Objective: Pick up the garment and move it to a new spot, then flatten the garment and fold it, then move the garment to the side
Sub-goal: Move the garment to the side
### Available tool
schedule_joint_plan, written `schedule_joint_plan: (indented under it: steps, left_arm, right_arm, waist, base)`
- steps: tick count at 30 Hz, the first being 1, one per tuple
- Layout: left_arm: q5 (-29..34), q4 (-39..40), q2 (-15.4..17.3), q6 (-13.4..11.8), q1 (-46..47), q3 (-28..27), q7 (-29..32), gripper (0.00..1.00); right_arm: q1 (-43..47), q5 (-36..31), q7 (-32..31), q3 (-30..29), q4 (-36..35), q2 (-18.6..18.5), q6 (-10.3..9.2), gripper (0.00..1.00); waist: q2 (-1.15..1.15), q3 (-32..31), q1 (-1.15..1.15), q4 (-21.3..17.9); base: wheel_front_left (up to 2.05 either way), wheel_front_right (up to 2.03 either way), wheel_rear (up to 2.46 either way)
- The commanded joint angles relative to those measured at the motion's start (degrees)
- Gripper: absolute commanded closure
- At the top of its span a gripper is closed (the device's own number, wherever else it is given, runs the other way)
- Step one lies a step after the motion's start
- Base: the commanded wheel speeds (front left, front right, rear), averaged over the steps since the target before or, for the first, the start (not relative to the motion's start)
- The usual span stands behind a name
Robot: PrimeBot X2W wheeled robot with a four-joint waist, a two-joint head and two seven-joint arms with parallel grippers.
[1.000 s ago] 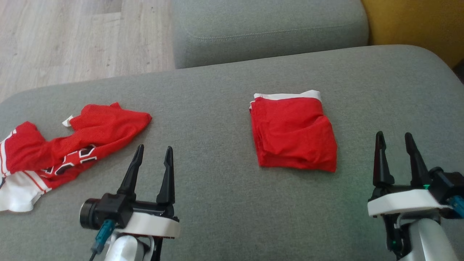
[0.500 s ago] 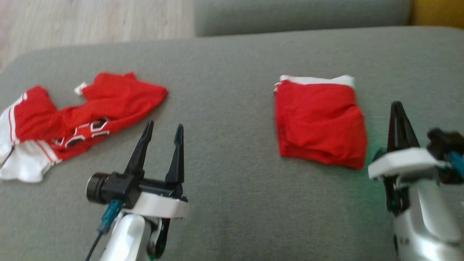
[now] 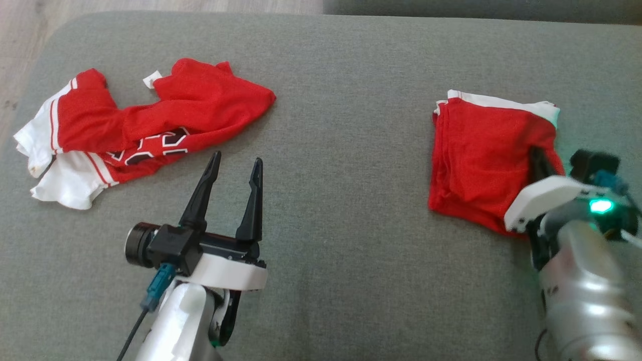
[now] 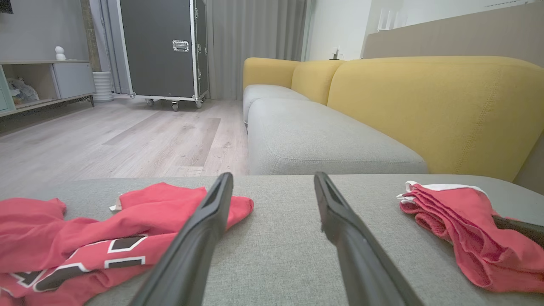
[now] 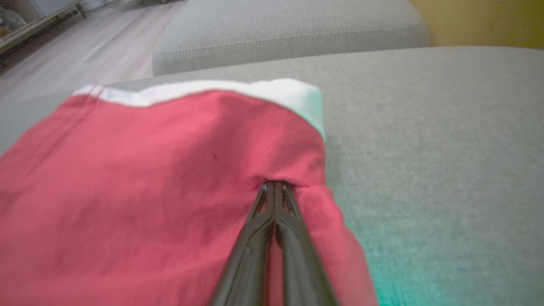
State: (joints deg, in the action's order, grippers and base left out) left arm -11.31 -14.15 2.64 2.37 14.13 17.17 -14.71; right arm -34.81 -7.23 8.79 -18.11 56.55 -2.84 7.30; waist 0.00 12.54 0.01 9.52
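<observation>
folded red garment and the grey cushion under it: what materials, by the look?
Folded red garment: thin, soft fabric, likely a jersey knit, matte. It puckers at the right gripper tips and stacks in limp layers. Grey cushion: woven upholstery, matte, with a coarse flecked grain.

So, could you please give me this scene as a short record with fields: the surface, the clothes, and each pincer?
surface: grey sofa cushion
folded garment: red with a white band, lying on the robot's right
crumpled jersey: red and white, not folded, on the robot's left
left pincer: open, empty, apart from both clothes
right pincer: shut, tips pinching the red cloth near the folded garment's right edge
</observation>
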Motion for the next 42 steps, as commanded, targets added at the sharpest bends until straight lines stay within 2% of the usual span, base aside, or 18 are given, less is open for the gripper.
schedule_joint_plan:
  steps: [1, 5, 8, 14, 19, 22, 24, 29, 32, 36, 42]
  left_arm:
    - [-0.6, 1.6, 0.2, -0.3, 2.2, -1.4, -0.3, 0.0]
    - [-0.9, 1.7, 0.2, -0.5, 2.3, -0.7, -0.3, 0.0]
    - [-1.4, 1.5, 0.2, -0.6, 2.5, 0.1, -0.3, 0.0]
    - [-1.9, 1.4, 0.2, -0.9, 3.4, 0.7, -0.3, 0.0]
    - [-2.3, 1.7, 0.2, -1.3, 3.5, 0.8, -0.3, 0.0]
    - [-2.4, 1.4, 0.2, -1.4, 3.5, 0.9, -0.3, 0.0]
    - [-2.5, 1.4, 0.2, -1.5, 3.4, 0.7, -0.3, 0.0]
    - [-1.9, 1.5, 0.2, -1.5, 2.6, -0.5, -0.3, 0.0]
    - [-1.8, 1.7, 0.2, -1.4, 2.2, -1.1, -0.3, 0.0]
    - [-1.5, 2.0, 0.2, -1.5, 1.1, -2.7, -0.3, 0.0]
    - [-1.3, 2.3, 0.2, -1.5, -1.3, -4.8, -0.3, 0.0]
  right_arm:
    - [-2.3, -0.8, 1.1, 0.7, -1.0, -0.2, 0.19, 1.0]
    - [-5.6, -3.0, 4.0, -1.3, 0.3, -0.1, 0.19, 1.0]
    - [-7.9, -1.9, 5.0, 1.8, 4.2, -0.1, 0.19, 1.0]
    - [-10.1, 0.0, 5.9, 13.1, 11.0, -0.1, 0.19, 1.0]
    - [-9.7, 9.2, 6.2, 21.8, 6.1, 0.0, 0.19, 1.0]
    - [-7.7, 12.7, 6.2, 29.4, 7.5, 0.0, 0.19, 1.0]
    - [-7.2, 15.1, 6.2, 32.2, 7.6, 0.0, 0.19, 1.0]
    - [-6.8, 18.2, 6.2, 31.9, 0.8, 0.0, 0.19, 1.0]
    - [-5.6, 17.0, 6.2, 29.5, -3.1, 0.0, 0.19, 1.0]
    - [-1.4, 14.0, 6.2, 23.1, -11.9, 0.0, 0.19, 1.0]
    - [6.5, 11.2, 6.2, 19.7, -24.4, 0.0, 0.19, 1.0]
  waist:
    - [0.0, -0.1, -0.01, 0.1]
    - [0.0, 0.2, -0.01, 0.9]
    - [0.0, 0.7, -0.01, 1.5]
    - [0.0, 1.8, -0.01, 2.3]
    - [0.0, 1.8, -0.01, 2.1]
    - [0.0, 1.2, -0.01, 1.6]
    - [0.0, 0.6, -0.01, 1.1]
    - [0.0, -1.5, -0.01, -1.3]
    - [0.0, -2.7, -0.01, -2.4]
    - [0.0, -5.1, -0.01, -5.1]
    - [0.0, -8.3, -0.01, -9.0]
  base:
    - [0.0, 0.0, 0.0]
    - [0.0, 0.0, 0.0]
    - [0.0, 0.0, 0.0]
    - [0.0, 0.0, 0.0]
    - [0.0, 0.0, 0.0]
    - [0.0, 0.0, 0.0]
    - [0.0, 0.0, 0.0]
    - [0.0, 0.0, 0.0]
    - [0.0, 0.0, 0.0]
    - [0.0, 0.0, 0.0]
    - [0.0, 0.0, 0.0]
